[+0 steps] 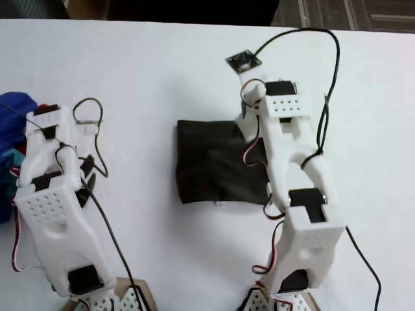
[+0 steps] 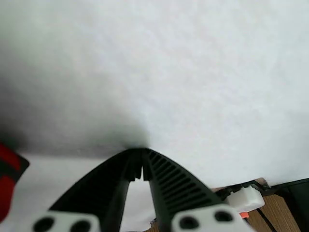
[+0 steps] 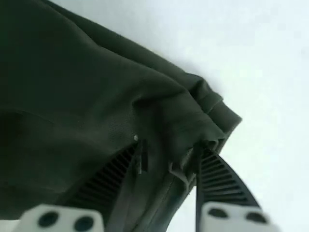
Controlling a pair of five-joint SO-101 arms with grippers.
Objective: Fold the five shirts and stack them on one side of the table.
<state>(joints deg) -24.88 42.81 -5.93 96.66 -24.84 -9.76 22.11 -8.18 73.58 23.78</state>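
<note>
— Where's the dark shirt (image 1: 211, 162)?
— Folded flat mid-counter (image 1: 130, 65); near square, slightly longer side to side; my right fingers (image 3: 224, 179) are parted over its far right corner.
— And your left fingers (image 2: 169, 179)?
— Tips pressed together, holding nothing; blue and red cloth (image 1: 13, 113) lies beside that arm.

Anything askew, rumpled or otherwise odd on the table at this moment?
Only a minor thing. The dark shirt lies folded mid-table, but its corner at the right gripper is bunched into ridges rather than lying flat. A blue and red heap of cloth sits beside the left arm, at the high view's left edge.
</note>
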